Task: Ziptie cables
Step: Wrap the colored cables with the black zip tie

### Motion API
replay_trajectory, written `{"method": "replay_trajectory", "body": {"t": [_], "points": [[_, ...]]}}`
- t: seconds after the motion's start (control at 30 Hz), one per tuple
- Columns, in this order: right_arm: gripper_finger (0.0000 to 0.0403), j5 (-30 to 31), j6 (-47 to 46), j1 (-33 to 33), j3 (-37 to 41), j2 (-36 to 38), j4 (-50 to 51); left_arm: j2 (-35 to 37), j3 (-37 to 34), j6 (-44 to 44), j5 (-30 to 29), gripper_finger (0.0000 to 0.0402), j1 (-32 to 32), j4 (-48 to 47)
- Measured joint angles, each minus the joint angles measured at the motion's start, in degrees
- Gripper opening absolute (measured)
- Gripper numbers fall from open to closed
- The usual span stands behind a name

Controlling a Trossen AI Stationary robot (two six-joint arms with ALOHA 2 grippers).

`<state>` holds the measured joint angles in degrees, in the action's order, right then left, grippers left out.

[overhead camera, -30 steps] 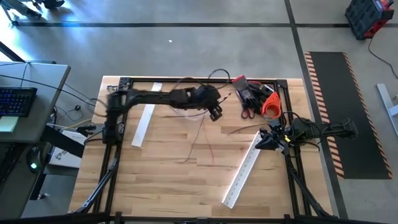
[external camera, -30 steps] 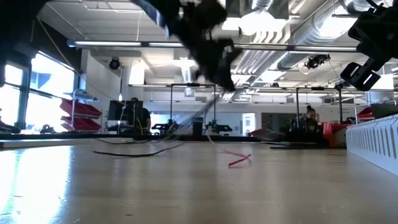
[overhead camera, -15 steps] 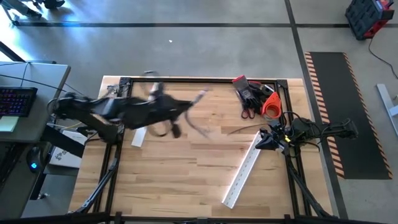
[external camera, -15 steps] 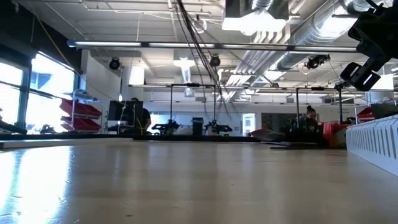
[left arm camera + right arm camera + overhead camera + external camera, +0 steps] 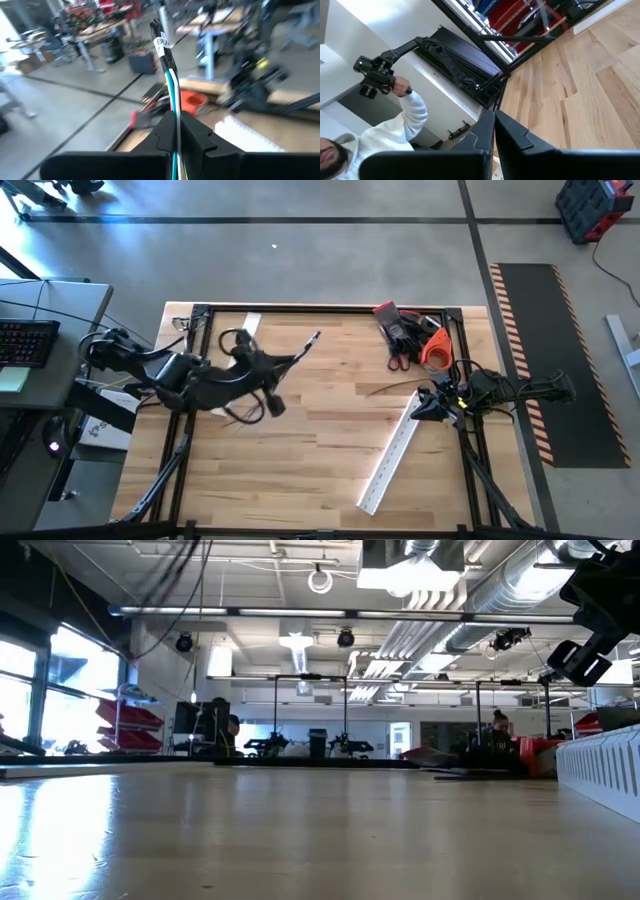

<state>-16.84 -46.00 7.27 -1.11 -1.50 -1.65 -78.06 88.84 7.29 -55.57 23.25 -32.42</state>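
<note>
Lifted above the surface's [image 5: 330, 450] left side, the left gripper [image 5: 300, 352] is clamped on the cables [image 5: 169, 82], which run between its fingers and jut past them, while the right gripper [image 5: 418, 408] waits closed at the right edge.

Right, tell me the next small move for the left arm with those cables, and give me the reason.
Probably bring the cables back down over the bare table and hold them steady. The left gripper is shut on the bunch near the table's left edge, with the ends sticking out toward the middle. The right gripper, shut and empty, waits at the right edge beside the white channel strip.
</note>
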Motion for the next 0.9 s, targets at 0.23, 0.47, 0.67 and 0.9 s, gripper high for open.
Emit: {"method": "replay_trajectory", "body": {"t": [0.23,0.47,0.67,0.9], "points": [[0.0000,0.0,0.0,0.0,0.0,0.0,0.0,0.4,0.0,-2.4,-0.4,0.0000,2.2,-9.1],[0.0000,0.0,0.0,0.0,0.0,0.0,0.0,0.5,0.5,0.0,-14.4,0.0000,15.8,-10.3],[0.0000,0.0,0.0,0.0,0.0,0.0,0.0,0.5,2.6,3.3,-18.3,0.0000,22.3,-10.1],[0.0000,0.0,0.0,0.0,0.0,0.0,0.0,-6.5,0.8,19.7,1.0,0.0000,10.5,-20.9]]}}
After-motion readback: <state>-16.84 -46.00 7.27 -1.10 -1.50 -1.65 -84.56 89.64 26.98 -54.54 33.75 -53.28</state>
